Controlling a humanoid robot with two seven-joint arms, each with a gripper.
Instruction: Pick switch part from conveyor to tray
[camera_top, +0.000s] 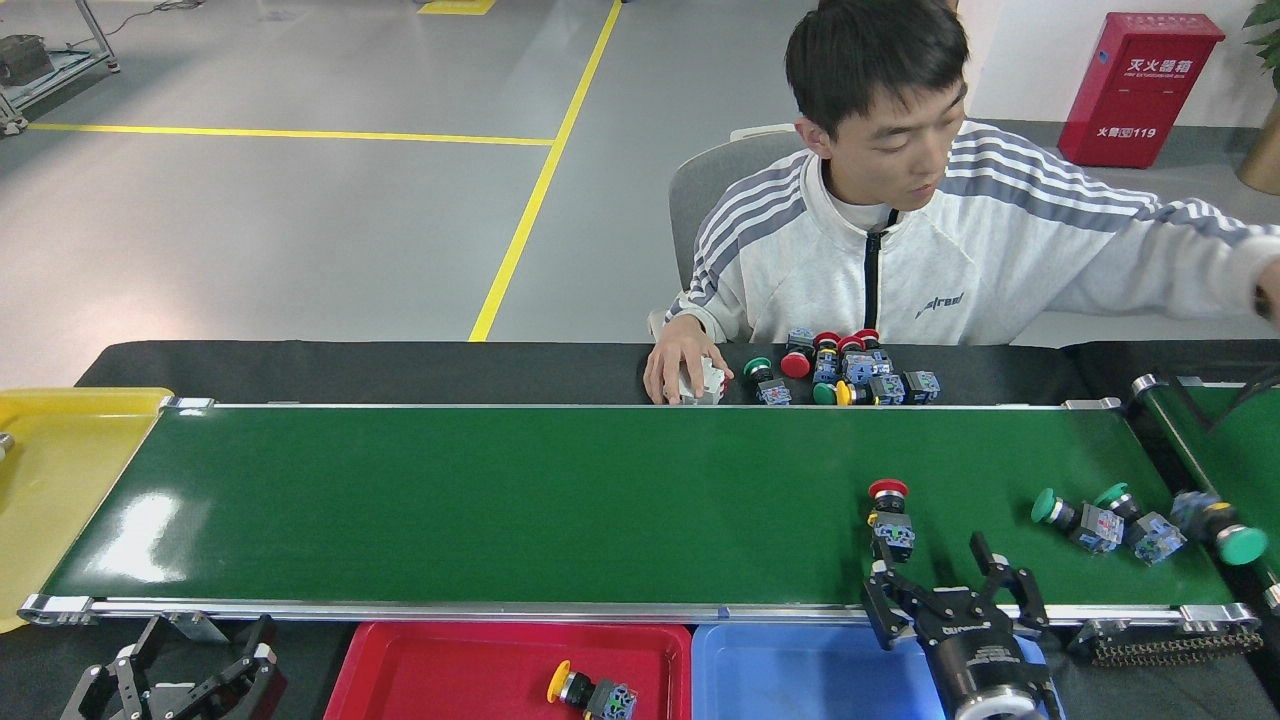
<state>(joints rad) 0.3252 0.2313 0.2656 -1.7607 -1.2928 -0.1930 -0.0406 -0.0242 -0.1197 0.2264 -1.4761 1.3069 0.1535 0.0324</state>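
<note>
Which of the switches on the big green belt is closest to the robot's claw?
The red-capped switch, the only red one on the conveyor, just beyond the open right gripper. The green-capped ones lie farther right.

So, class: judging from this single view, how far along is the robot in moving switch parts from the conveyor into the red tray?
Done: one yellow-capped switch already lies in the red tray.
In hand: the right gripper, open and holding nothing, is low at the conveyor's near edge, close beside the red-capped switch.
Left: that switch, plus green-capped ones at the belt's right end. The left gripper rests idle below the belt.
</note>
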